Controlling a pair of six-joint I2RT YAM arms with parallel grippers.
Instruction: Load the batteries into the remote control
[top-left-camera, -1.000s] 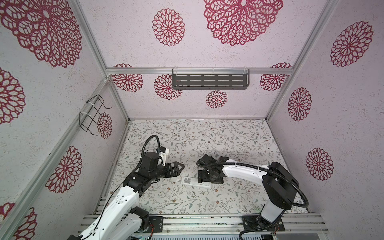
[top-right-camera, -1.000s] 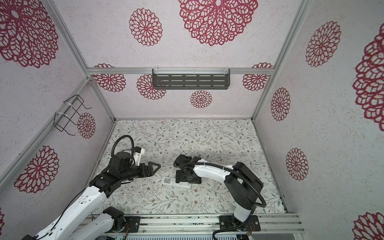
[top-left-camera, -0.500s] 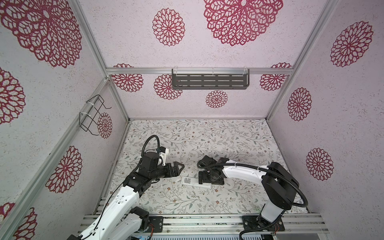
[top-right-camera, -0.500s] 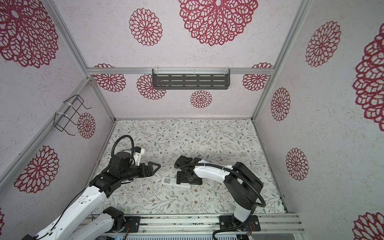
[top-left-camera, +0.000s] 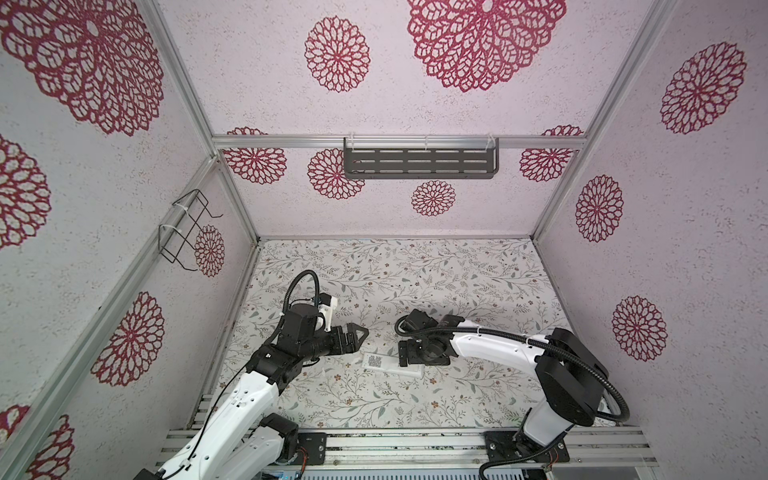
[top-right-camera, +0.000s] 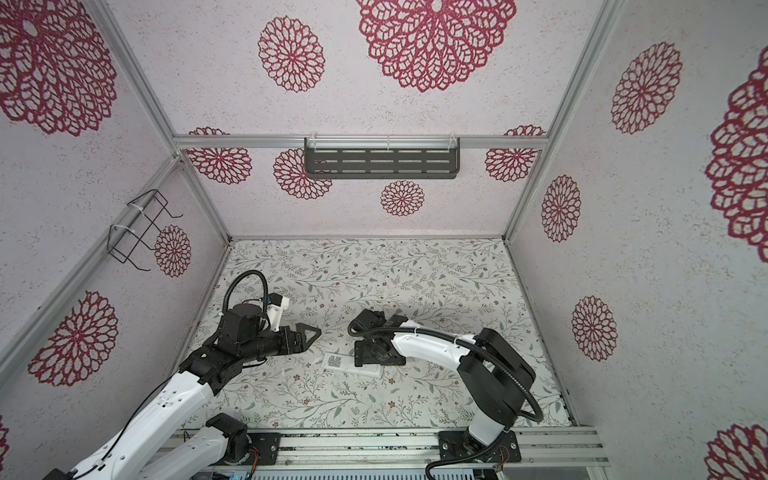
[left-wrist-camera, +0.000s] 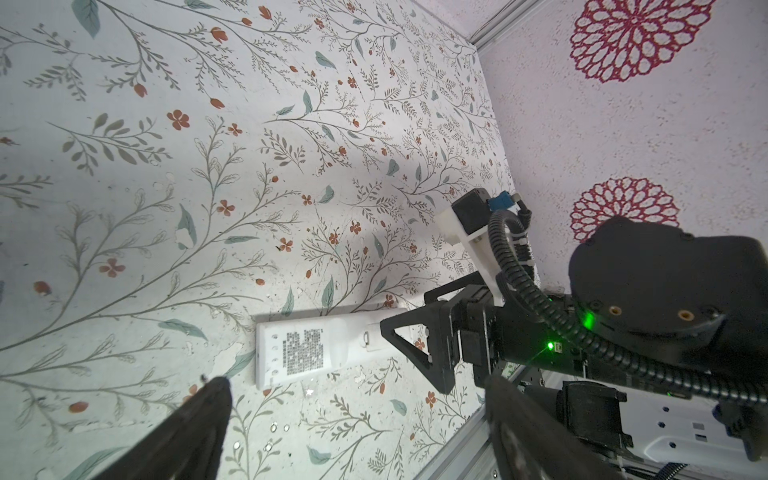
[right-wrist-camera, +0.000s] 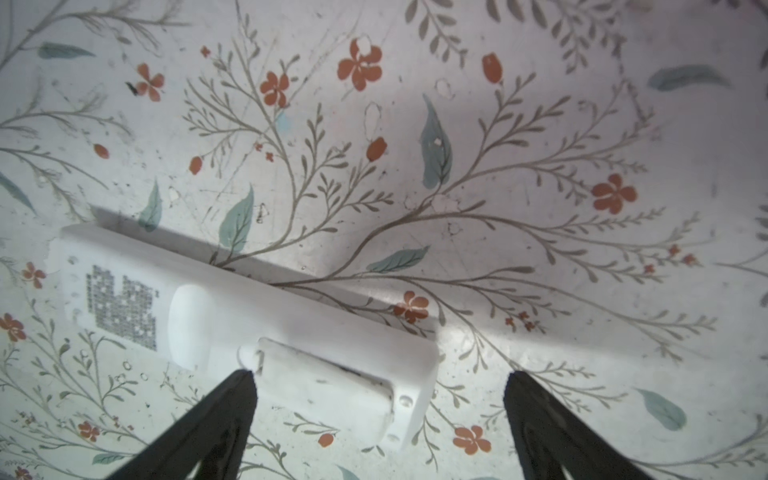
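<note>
Remote control (right-wrist-camera: 232, 316) label-up on bench (right-wrist-camera: 540, 145), battery cover (right-wrist-camera: 324, 386) seemingly shut; right jaws spread over its cover end, left jaws spread nearby; cover likely opens next.

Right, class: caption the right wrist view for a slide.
Open right gripper over the white remote control, lying label-up on the floral table.

In both top views a dark slotted shelf (top-left-camera: 419, 163) hangs from a metal bar (top-left-camera: 291, 141) at upper centre. A black wire rack (top-left-camera: 185, 226) is fixed to the wall at left. Red rosettes (top-left-camera: 337, 54) dot the pale walls. A floral mat (top-left-camera: 415, 270) fills the lower middle, with metal rails (top-left-camera: 415, 444) along the bottom edge.
</note>
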